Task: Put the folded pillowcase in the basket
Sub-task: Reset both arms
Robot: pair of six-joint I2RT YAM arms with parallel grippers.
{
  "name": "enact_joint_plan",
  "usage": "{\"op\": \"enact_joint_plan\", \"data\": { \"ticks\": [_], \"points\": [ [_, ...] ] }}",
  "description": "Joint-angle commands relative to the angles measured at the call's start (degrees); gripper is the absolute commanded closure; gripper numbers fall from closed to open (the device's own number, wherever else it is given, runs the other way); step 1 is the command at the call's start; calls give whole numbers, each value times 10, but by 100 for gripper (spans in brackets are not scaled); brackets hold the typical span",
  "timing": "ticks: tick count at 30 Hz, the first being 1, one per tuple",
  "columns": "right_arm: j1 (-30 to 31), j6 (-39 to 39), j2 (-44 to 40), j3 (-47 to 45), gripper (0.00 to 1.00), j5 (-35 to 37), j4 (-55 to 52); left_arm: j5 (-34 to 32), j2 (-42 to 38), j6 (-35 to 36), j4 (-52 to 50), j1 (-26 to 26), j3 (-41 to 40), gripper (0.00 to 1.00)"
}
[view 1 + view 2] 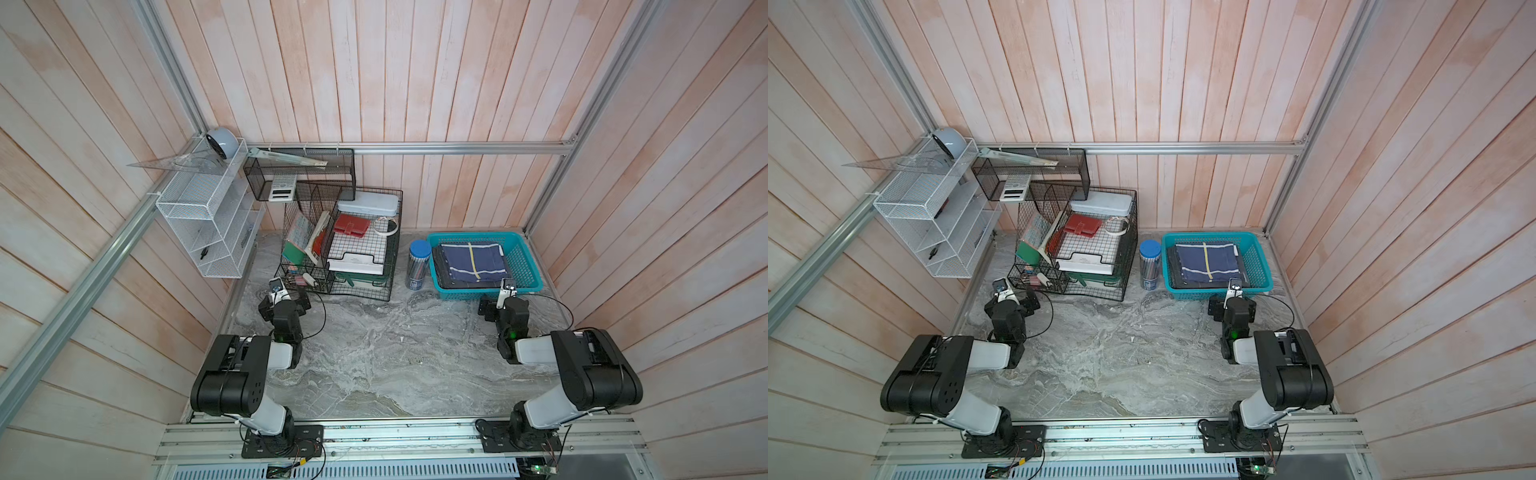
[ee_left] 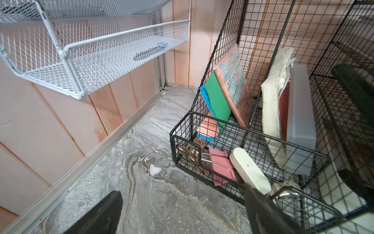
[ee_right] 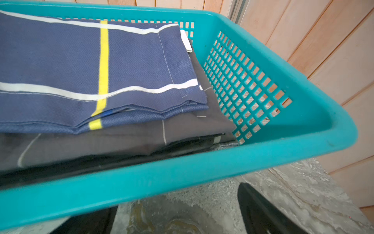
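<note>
In both top views the arms fold low, elbows raised, with the left end effector (image 1: pixel 286 302) and right end effector (image 1: pixel 493 306) near the tabletop (image 1: pixel 395 353). Left wrist view: the left one is spread wide, empty. Right wrist view: the right one is spread too; just ahead of it, the basket (image 3: pixel 182 178) holds the folded navy pillowcase (image 3: pixel 60 60), white- and yellow-striped

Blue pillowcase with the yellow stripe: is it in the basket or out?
In. The folded pillowcase lies atop darker folded cloth inside the teal basket, within its walls.
</note>
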Motion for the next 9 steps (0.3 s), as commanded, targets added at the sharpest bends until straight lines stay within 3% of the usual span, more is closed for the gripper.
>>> {"op": "enact_joint_plan", "data": {
  "ticks": [1,9],
  "points": [
    [-2,10,3,13,2,18,24,1,2,-5,-11,3,8,0],
    [-2,10,3,13,2,17,23,8,0,-4,-10,6,6,0]
  ]
}}
